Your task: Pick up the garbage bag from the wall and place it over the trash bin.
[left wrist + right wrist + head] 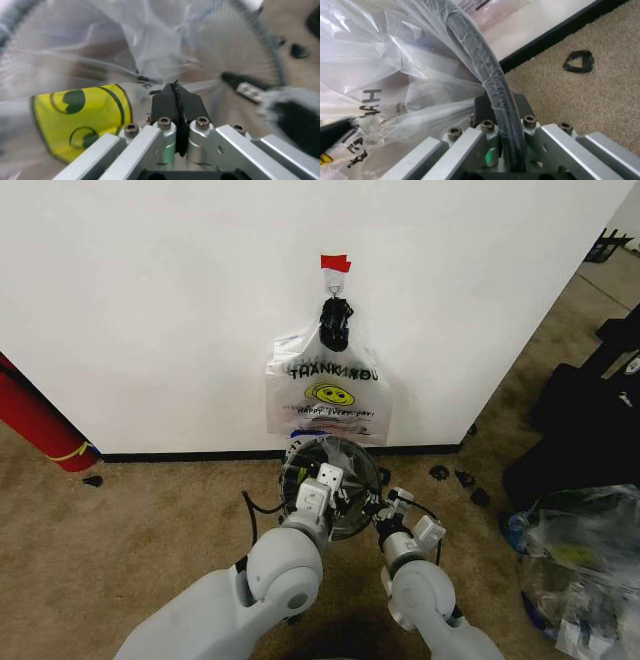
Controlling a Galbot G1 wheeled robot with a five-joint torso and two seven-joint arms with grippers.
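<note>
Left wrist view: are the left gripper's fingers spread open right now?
No. The left gripper has its black fingers pressed together just above the bag-lined trash bin.

worn tan carpet floor [150, 520] runs up to the black baseboard. the small round black wire-mesh trash bin [336, 470] stands on it right by the wall. a few small black bits [456, 477] lie scattered to the right, a heap of clear crinkly plastic [580, 550] sits far right, and a long red cylinder [35, 425] rests at left.
</note>
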